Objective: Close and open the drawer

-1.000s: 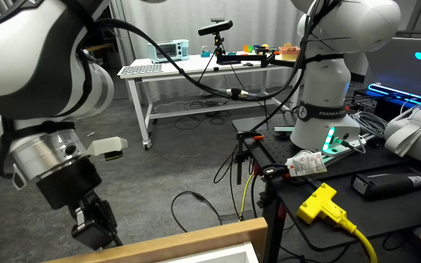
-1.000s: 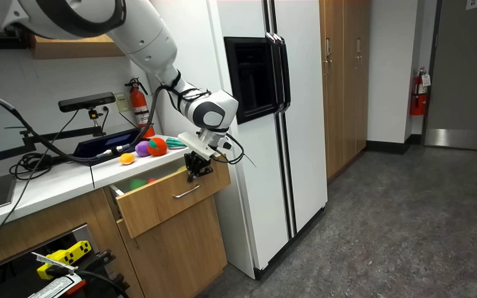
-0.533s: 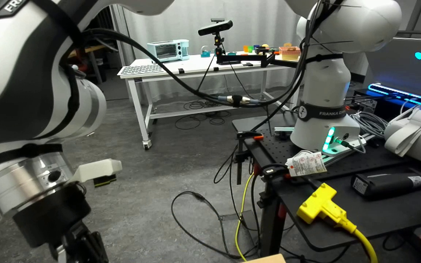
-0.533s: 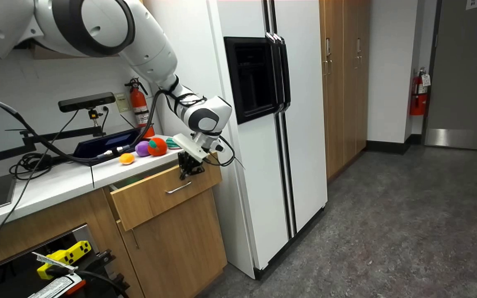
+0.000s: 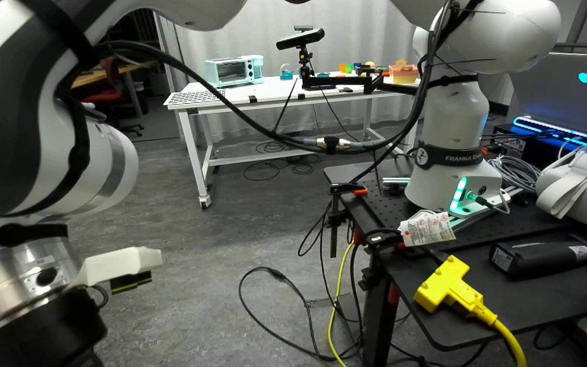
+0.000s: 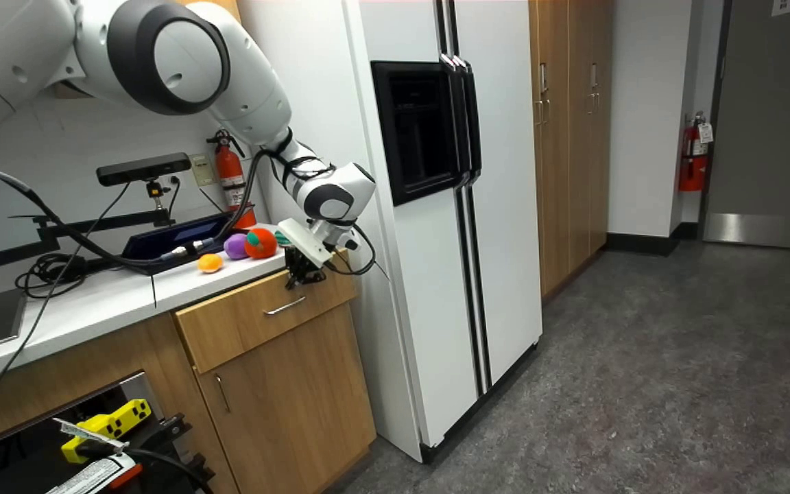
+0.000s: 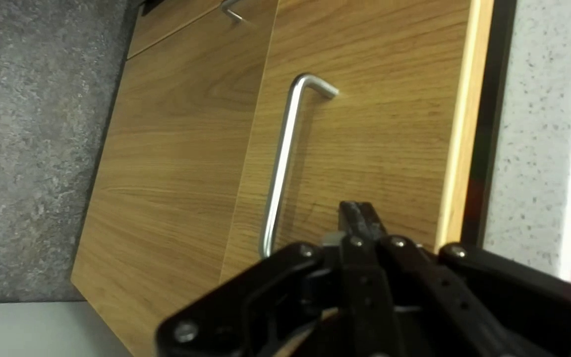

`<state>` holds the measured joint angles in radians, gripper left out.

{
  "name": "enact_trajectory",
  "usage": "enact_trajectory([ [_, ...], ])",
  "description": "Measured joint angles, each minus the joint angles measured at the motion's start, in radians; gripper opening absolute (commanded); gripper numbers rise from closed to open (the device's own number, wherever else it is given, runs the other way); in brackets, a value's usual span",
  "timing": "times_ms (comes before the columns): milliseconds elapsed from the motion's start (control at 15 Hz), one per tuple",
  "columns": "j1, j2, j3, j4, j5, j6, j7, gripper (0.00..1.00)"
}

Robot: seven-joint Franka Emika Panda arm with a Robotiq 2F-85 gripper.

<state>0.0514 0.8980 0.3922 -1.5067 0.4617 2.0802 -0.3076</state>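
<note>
Pressed together, the tool is gripping nothing and is pointing at the wooden front of the drawer, between its steel handle and its upper edge; whether it is touching, the views are leaving unclear. The drawer is sitting almost home beneath the bench, only a narrow dark gap showing between its front and the bench, so the closing half is probably nearing completion. Doing this step well is probably asking for a slow, square push toward the cabinet, softening as the front is meeting its stop. Because the tool is seemingly standing nearer the handle's end by the fridge, an uneven shove could be risking skew, and any upward drift could be inviting a slip into the gap. Opening afterward is likely calling for spreading the tool around the handle and pulling straight, without twisting. Overhead, the pale bench is carrying an orange ball, a purple ball and a red ball; a fire extinguisher is showing behind them, the fridge is flanking the cabinet, and grey floor is spreading toward a dark door.
</note>
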Motion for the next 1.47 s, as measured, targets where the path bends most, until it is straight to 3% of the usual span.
enact_trajectory([
  [733,0.029,0.023,0.020,0.074,0.013,0.000,0.000,0.00],
  [1133,0.029,-0.022,-0.068,0.054,-0.101,-0.002,0.000,0.00],
  [1467,0.027,-0.141,-0.117,-0.043,-0.182,-0.002,0.000,0.00],
])
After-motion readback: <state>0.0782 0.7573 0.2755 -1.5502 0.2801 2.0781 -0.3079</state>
